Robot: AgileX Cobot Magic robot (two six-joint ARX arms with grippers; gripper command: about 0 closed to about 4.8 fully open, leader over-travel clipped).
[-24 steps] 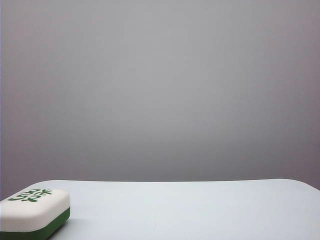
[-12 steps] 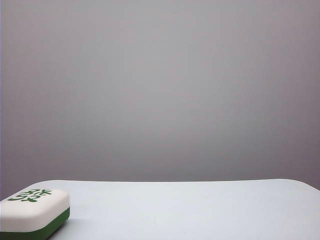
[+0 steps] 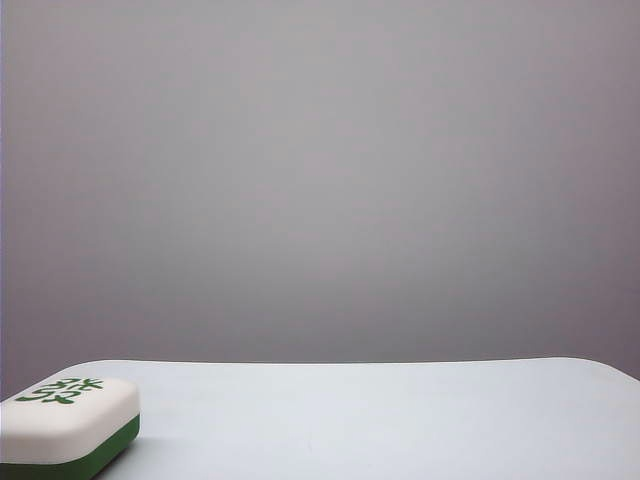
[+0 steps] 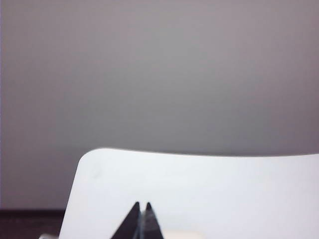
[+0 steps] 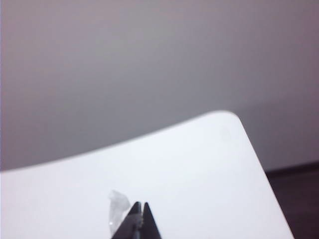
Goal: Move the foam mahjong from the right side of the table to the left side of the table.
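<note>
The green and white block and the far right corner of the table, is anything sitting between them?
No. In the exterior view, only bare table stretches from the foam mahjong to the right corner. Neither claw appears there.

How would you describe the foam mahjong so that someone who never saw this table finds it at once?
Start from the pale table in the exterior view and go to its near left corner. There lies the mahjong, a rounded block, the only object on the table in that view. Its white top, dark green base and green printed character set it apart; neither end effector shows there.
</note>
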